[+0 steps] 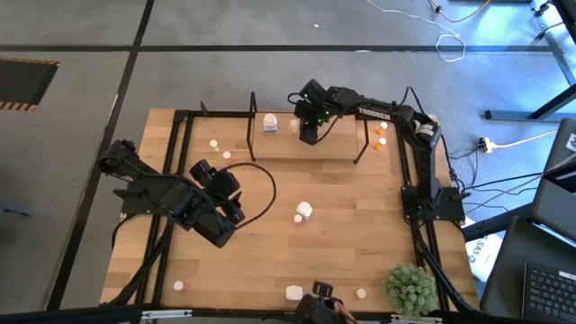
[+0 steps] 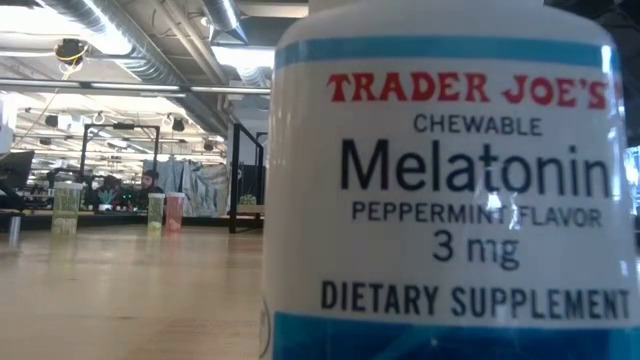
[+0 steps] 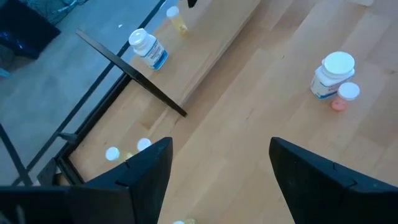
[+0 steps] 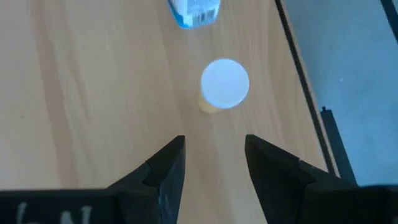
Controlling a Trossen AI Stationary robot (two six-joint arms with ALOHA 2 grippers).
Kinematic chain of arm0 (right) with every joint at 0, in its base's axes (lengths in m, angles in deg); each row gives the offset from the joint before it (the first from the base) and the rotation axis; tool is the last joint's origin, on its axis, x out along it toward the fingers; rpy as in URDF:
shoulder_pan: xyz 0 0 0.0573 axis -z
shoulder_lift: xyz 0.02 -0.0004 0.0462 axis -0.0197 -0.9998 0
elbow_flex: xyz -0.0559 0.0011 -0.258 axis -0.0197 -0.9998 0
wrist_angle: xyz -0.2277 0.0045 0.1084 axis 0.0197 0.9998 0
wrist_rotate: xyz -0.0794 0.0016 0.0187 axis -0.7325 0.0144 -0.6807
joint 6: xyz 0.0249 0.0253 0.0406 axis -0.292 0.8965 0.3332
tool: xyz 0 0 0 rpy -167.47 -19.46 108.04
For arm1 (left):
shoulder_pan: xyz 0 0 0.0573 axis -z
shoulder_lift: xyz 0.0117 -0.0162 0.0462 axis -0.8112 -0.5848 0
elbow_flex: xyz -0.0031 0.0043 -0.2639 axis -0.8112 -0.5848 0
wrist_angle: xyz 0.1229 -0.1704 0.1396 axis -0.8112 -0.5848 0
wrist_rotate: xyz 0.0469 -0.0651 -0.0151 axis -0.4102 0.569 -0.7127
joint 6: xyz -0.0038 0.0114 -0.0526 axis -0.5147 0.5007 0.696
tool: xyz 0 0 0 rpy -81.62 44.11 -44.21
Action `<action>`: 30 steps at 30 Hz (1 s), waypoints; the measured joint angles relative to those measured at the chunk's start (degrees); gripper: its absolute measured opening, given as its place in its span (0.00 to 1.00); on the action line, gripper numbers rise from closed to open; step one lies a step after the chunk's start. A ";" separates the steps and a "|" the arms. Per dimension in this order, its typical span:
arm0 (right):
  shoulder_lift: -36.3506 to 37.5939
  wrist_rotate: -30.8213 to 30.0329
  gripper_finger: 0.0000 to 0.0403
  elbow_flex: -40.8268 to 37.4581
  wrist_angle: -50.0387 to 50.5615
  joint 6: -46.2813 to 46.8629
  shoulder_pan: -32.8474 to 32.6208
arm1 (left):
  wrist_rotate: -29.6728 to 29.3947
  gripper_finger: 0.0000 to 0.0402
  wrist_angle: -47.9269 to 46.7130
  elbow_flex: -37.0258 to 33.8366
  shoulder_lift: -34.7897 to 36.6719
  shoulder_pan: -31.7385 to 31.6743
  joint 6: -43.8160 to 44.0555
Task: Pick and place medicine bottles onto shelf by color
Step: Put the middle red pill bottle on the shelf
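The shelf (image 1: 333, 148) stands at the table's far side, with a white bottle with a blue label (image 1: 270, 122) and a small white-capped yellowish bottle (image 4: 224, 84) standing on its base. My right gripper (image 4: 214, 155) is open above the shelf base, just short of the small bottle, and touches nothing. My left gripper (image 3: 214, 168) is open and empty over the table's left middle (image 1: 216, 178). A white bottle (image 3: 334, 74) and a small pink one (image 3: 342, 96) stand together at the table's middle.
Small orange bottles (image 1: 380, 135) stand at the shelf's right end. Loose small bottles stand near the shelf's left post (image 1: 220, 148) and along the near edge (image 1: 179, 285). A white melatonin bottle (image 2: 450, 190) fills the low view. A green plant (image 1: 409, 288) stands near right.
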 joint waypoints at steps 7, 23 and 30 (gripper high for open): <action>7.07 2.78 0.42 0.02 2.10 0.81 -1.70 | 1.25 0.65 -0.34 0.00 0.00 -0.11 3.14; 22.63 23.40 0.42 -3.12 8.55 -13.94 -13.51 | 1.25 0.65 -0.36 0.00 0.00 -0.28 3.15; 30.43 20.13 0.42 -12.50 7.11 -14.11 -21.02 | 2.56 0.65 -0.38 0.00 0.00 -0.28 3.15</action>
